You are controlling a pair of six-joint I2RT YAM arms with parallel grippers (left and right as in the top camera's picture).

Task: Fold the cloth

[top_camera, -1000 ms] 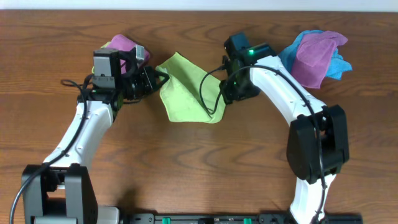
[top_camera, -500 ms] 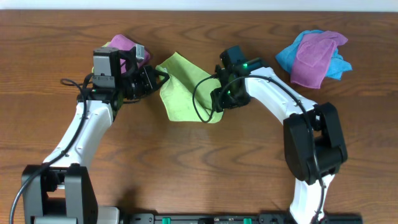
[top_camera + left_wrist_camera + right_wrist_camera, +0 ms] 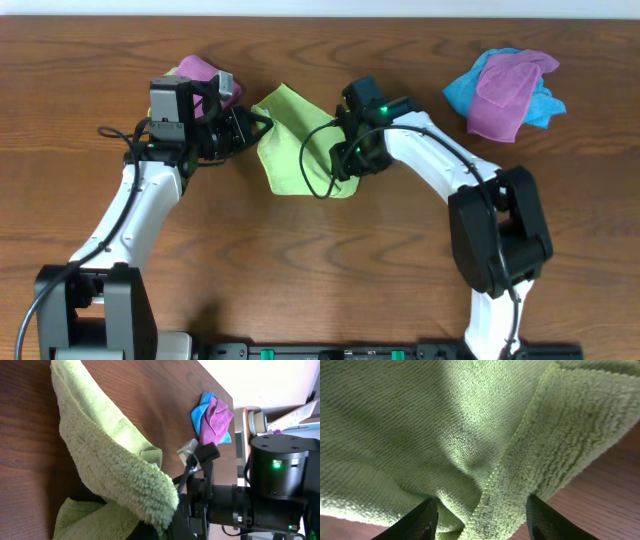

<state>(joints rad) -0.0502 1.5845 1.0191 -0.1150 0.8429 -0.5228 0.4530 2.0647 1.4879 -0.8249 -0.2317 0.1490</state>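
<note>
Two white robot arms reach from the near edge of a brown wooden surface toward its middle, seen from above. The left arm rises up the left side, and the right arm curves in from the right.

Between the two wrists lies a lime-green microfibre cloth. It is rumpled and partly doubled over, roughly at the centre of the surface and a little toward the far side.

The left jaws meet the cloth at its left corner and are clenched on it. The left wrist camera shows a thick fold of the cloth lifted off the wood and running right up to the lens.

The right jaws sit over the cloth's right part, released. In the right wrist camera the two dark fingertips stand apart, with a hemmed edge of the cloth passing between them and wood showing at the lower right. A black cable loops from the right wrist across the cloth.

Farther back, a purple cloth bunches just behind the left wrist. At the far right, well apart from the green cloth, a second purple cloth lies on top of a crumpled bright blue cloth.
</note>
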